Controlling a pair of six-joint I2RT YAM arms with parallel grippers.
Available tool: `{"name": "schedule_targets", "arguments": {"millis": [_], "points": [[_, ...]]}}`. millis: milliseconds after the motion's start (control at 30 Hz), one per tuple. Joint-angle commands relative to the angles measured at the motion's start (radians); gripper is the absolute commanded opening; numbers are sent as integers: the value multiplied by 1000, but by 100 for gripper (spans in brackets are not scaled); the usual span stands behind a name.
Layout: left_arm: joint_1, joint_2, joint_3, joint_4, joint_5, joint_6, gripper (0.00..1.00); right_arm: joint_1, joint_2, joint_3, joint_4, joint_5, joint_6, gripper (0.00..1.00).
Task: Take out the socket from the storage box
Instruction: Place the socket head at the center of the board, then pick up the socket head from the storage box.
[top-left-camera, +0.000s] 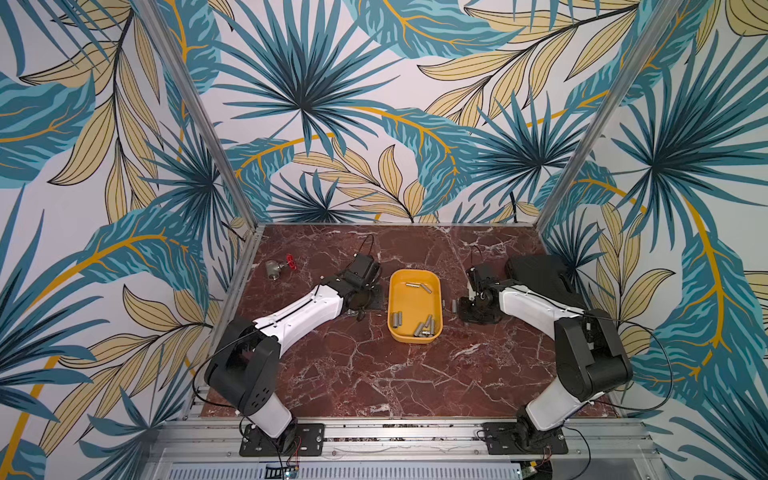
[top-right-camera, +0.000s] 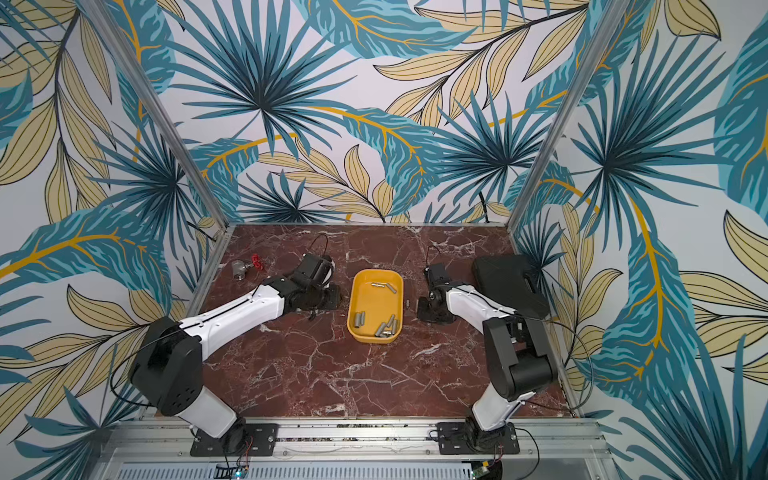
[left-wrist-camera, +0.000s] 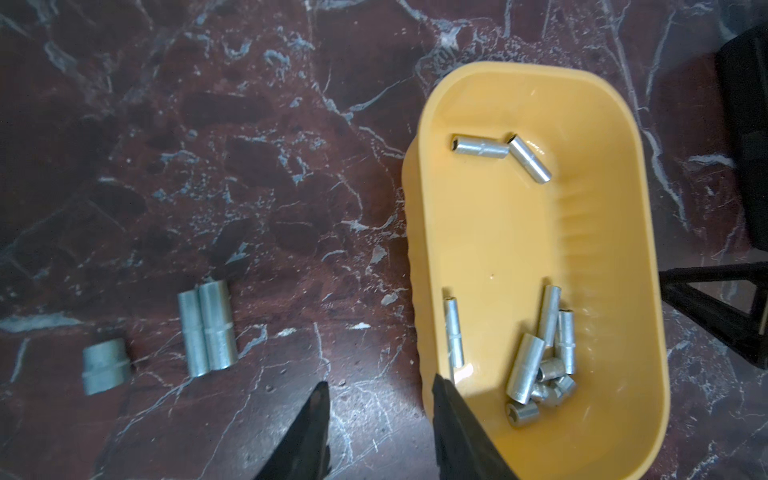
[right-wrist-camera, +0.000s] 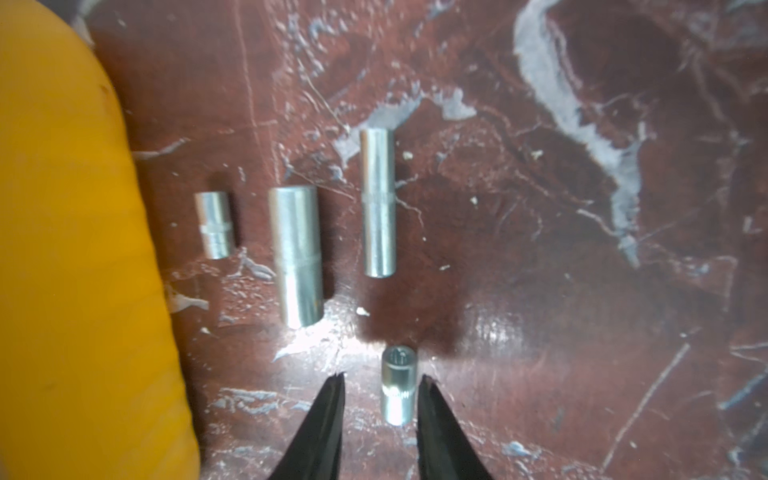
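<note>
Nearest, bolted to a silver aluminium rail (top-left-camera: 395, 440), the black-and-white left arm (top-left-camera: 299, 316) and right arm (top-left-camera: 532, 303), both reaching away over a dark red marble-patterned tabletop (top-left-camera: 374, 374). Mid-table between them, the storage box (top-left-camera: 391, 303) (top-right-camera: 351, 303), a shallow yellow plastic tub with rounded corners, upright, long side running away from the viewer. Inside, loose silver metal sockets (left-wrist-camera: 540, 374) heaped at the near end, plus a far pair (left-wrist-camera: 498, 151) touching at an angle. Just beside the tub's left wall, the left gripper (left-wrist-camera: 380, 386), black fingers apart, nothing between them. On the table on that side, two long sockets (left-wrist-camera: 208, 328) lying pressed together and a stubby socket (left-wrist-camera: 106, 365) apart from them. On the tub's other side, the right gripper (right-wrist-camera: 383, 375), jaws parted around a short silver socket (right-wrist-camera: 399, 386) resting on the table outside the tub, with a clear gap on one side, so not clamped. Just beyond it, three more silver cylinders (right-wrist-camera: 297, 257) lying parallel and apart. Farthest back, a grey metal valve with a red handle (top-left-camera: 276, 270) at far left and a black hard-shell case (top-left-camera: 540, 278) at far right.
</note>
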Motion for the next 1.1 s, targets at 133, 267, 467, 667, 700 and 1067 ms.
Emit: {"name": "schedule_targets", "arguments": {"millis": [133, 267, 467, 667, 700, 1067], "points": [[-49, 97, 152, -29, 20, 47, 44, -5, -39, 16, -42, -17, -3, 32], [-80, 182, 255, -60, 29, 67, 44, -4, -73, 30, -68, -11, -11, 32], [-111, 316, 407, -91, 36, 109, 43, -4, -114, 41, -80, -24, -4, 32], [-114, 448, 538, -131, 15, 154, 43, -4, -129, 32, -83, -40, -3, 32], [-115, 469, 560, -140, 10, 161, 43, -4, -132, 29, -83, -41, -3, 32], [-115, 632, 734, -145, -30, 353, 43, -4, -146, -8, -75, -46, 4, 32]]}}
